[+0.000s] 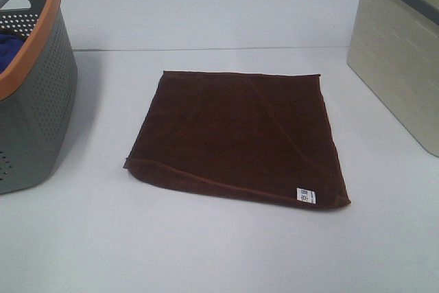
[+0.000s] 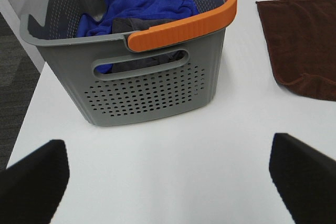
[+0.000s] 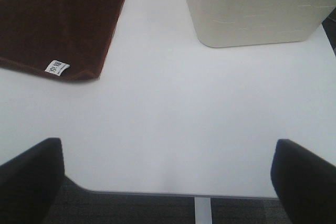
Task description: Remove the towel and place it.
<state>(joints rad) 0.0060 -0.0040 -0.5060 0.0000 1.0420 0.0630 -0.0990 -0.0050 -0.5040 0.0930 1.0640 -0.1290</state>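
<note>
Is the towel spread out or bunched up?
Spread flat: the towel lies on the table with all four hems and its label showing.

Reddish-brown towel [image 1: 236,135], white label [image 1: 305,195]; grey, orange-rimmed basket [image 1: 38,101].

The towel [image 1: 236,135] lies flat on the table [image 1: 206,252] at the centre of the exterior high frame, its label [image 1: 305,195] at the lower right corner. A perforated basket [image 1: 38,94] stands at the left edge of the frame, well apart from the towel, with a cloth [image 2: 142,3] bundled inside it. A solid-walled bin [image 1: 401,53] stands at the upper right, also apart from the towel. Both containers rest on the table, the towel between them.
</note>
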